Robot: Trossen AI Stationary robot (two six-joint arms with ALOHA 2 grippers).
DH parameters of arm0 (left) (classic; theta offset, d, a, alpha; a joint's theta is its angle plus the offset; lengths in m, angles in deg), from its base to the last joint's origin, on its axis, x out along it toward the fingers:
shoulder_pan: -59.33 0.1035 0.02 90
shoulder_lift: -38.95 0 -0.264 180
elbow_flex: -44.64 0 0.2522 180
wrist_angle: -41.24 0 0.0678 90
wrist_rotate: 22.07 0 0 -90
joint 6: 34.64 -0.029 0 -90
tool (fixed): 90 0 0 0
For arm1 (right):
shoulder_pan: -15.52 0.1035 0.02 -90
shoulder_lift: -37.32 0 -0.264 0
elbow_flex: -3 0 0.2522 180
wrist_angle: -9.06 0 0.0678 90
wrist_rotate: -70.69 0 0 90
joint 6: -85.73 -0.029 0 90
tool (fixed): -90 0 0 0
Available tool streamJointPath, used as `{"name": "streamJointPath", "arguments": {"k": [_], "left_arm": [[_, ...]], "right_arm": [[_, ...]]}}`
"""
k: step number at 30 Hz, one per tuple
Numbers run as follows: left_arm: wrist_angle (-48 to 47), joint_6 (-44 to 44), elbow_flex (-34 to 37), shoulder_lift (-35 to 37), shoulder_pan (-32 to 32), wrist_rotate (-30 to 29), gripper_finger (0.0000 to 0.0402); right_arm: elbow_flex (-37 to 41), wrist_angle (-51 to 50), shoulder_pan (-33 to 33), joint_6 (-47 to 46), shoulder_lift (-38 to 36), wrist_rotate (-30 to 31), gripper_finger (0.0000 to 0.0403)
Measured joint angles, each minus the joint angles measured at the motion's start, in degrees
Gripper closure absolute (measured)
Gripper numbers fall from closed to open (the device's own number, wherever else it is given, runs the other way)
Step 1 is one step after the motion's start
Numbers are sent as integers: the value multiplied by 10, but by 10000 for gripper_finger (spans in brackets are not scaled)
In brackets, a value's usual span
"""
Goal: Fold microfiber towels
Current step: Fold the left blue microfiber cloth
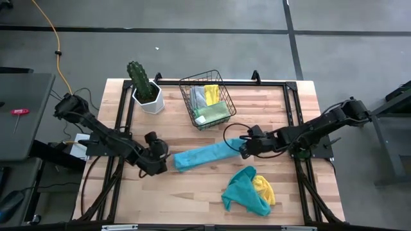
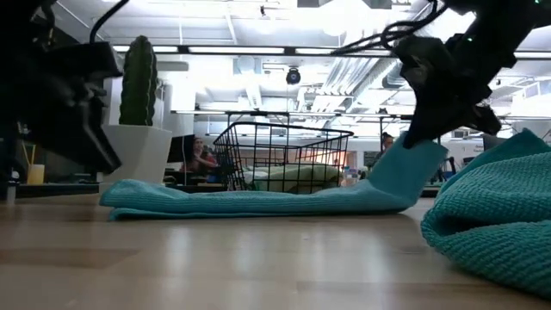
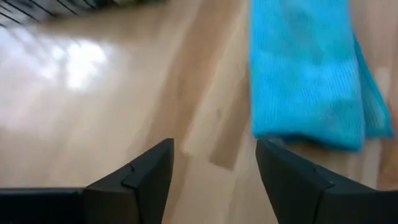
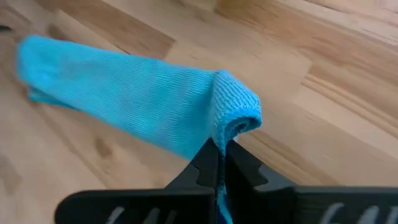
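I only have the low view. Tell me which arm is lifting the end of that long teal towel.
Observer: The right gripper is; the high view shows it shut on the long teal towel at the end nearer the right arm.
Operator: Report the left gripper.
Observer: The left gripper is open and empty, just off the towel's other end, which lies flat on the table.
Operator: Say what that teal heap at my right edge hides.
Observer: A yellow towel lies against the crumpled teal towel.
Operator: List the basket's contents.
Observer: The wire basket holds yellow, grey and green cloths.
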Motion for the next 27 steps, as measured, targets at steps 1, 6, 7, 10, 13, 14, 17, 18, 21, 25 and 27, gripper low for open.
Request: {"name": "streamJointPath", "arguments": {"k": [1, 6, 7, 10, 13, 14, 17, 18, 21, 25, 27], "left_arm": [[8, 1, 8, 0, 0, 13, 191], [42, -17, 20, -13, 10, 38, 228], [50, -22, 20, -15, 15, 46, 237], [61, -36, 19, -23, 30, 86, 276], [63, -38, 19, -37, 42, 142, 331], [64, -41, 19, -42, 44, 160, 353], [70, -46, 19, -55, 46, 191, 393], [72, -47, 18, -58, 47, 197, 391], [85, -50, 18, -64, 47, 207, 395], [94, -65, 11, -66, 46, 213, 399], [103, -75, 7, -67, 47, 224, 401]], "right_arm": [[0, 11, 0, 2, 0, 1, 403], [0, 68, 0, 19, 0, 4, 403], [0, 79, 0, 20, 0, 4, 403], [0, 105, 0, 32, 0, 4, 403], [0, 120, 0, 38, 0, 4, 403], [0, 122, 0, 44, 0, 4, 403], [0, 122, 0, 47, 0, 9, 403], [0, 122, 0, 48, 0, 10, 403], [0, 122, 0, 49, 0, 10, 403], [0, 122, 0, 49, 0, 3, 403], [0, 122, 0, 48, 0, 1, 403]]}}
